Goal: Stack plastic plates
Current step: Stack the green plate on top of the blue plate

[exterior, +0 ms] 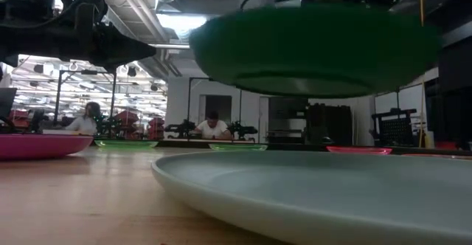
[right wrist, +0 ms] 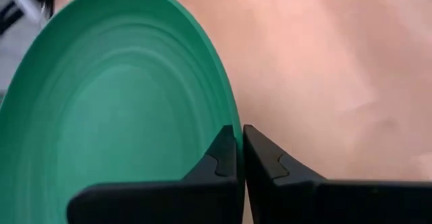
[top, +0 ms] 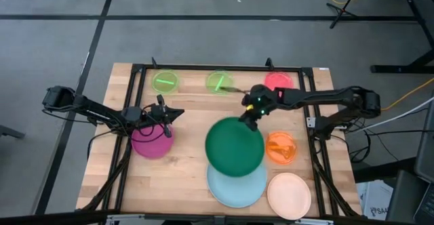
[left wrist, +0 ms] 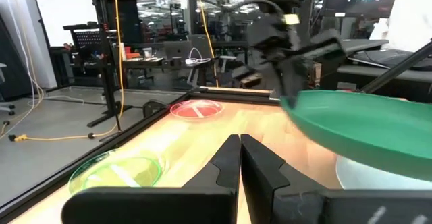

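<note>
My right gripper (top: 249, 120) is shut on the large dark green plate (top: 234, 147), which hangs in the air over the far part of the light blue plate (top: 236, 188); the blue plate lies flat on the table. The low view shows the green plate (exterior: 317, 49) well above the blue one (exterior: 332, 193). My left gripper (top: 167, 131) is shut and raised over the far-right edge of the magenta plate (top: 150, 142), touching nothing. The peach-cream plate (top: 289, 195) and the orange plate (top: 281, 147) lie to the right. My right gripper (right wrist: 239, 146) pinches the green plate's rim (right wrist: 228, 119) between its two fingers, at the plate's far-right edge. The fingers come slanting down from the table's far right. The plate is lifted clear, close to level, reaching out toward the near side over the blue plate.
Two translucent lime-green plates (top: 165, 82) (top: 219, 82) and a red-pink plate (top: 279, 81) lie along the far edge. A dark frame borders the tabletop. Bare wood shows between the magenta and green plates and at the near left corner. People sit in the room beyond.
</note>
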Robot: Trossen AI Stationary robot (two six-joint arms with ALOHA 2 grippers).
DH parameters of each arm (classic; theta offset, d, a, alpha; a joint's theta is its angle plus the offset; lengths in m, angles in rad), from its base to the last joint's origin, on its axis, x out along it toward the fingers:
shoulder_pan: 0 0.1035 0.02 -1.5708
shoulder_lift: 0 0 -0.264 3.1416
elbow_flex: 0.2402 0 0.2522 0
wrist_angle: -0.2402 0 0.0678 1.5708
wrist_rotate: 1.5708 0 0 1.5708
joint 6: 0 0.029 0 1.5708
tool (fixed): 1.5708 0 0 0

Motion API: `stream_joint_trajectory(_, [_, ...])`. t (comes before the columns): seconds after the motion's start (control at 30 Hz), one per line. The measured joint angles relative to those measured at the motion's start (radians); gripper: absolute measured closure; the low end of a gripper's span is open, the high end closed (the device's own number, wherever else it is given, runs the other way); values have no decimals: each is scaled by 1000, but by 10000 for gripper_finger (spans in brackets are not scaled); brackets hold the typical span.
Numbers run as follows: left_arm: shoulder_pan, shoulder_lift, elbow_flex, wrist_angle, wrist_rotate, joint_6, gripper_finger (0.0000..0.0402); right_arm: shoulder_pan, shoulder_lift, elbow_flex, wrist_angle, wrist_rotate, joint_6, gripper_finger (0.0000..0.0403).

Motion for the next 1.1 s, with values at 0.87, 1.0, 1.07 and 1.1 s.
stream_joint_trajectory(0.87, [-48,0,0,0,100,-73,395,267,204,0,94,96,33,402])
stream_joint_trajectory(1.0, [-52,0,0,0,100,-75,395,267,227,0,98,139,35,402])
stream_joint_trajectory(1.07, [-52,0,0,1,99,-81,395,267,235,0,99,156,37,402])
stream_joint_trajectory(1.1, [-52,0,1,0,100,-83,395,267,239,0,104,161,37,402])
